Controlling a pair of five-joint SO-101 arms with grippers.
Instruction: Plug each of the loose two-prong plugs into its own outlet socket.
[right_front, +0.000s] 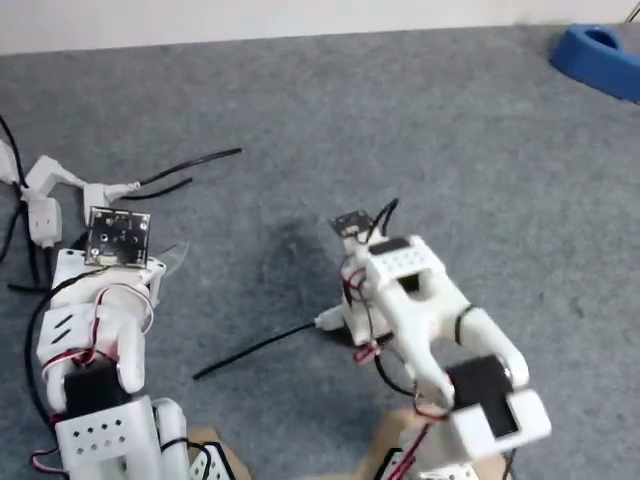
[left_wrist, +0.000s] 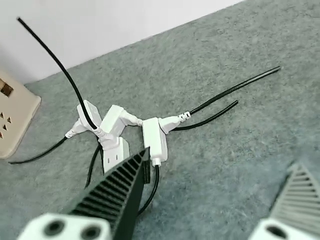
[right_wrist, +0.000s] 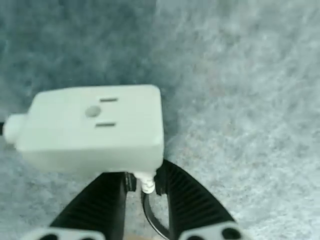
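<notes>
The right gripper (right_wrist: 145, 176) has its black fingers (right_wrist: 102, 200) drawn close together, pinching the neck of a small white plug (right_wrist: 146, 187). The plug's black cord (right_wrist: 150, 217) curls away beneath it. The plug's nose meets the near side of a white socket block (right_wrist: 95, 125) lying on the grey carpet (right_wrist: 240, 100). Two slots and a round hole show on the block's upper face, but the block's edge hides whether the prongs have entered anything on the near side.

The step in hand looks like seating this plug. To do it well, the push should run straight along the prongs, low and level with the carpet — any tilt would likely jam one prong or tip the block. The block looks light and has nothing behind it, so it will probably slide away rather than take the plug. A slow, steady press is the safer choice, and the other arm could brace the block from behind.

The left gripper (left_wrist: 223, 160) hangs with its fingers spread wide and nothing between them. It is above a cluster (left_wrist: 117, 130) of white plugs and sockets that look joined together, their cords trailing over the carpet — well apart from the right arm's work. A beige plastic basket (left_wrist: 12, 112) lies near that cluster.
</notes>
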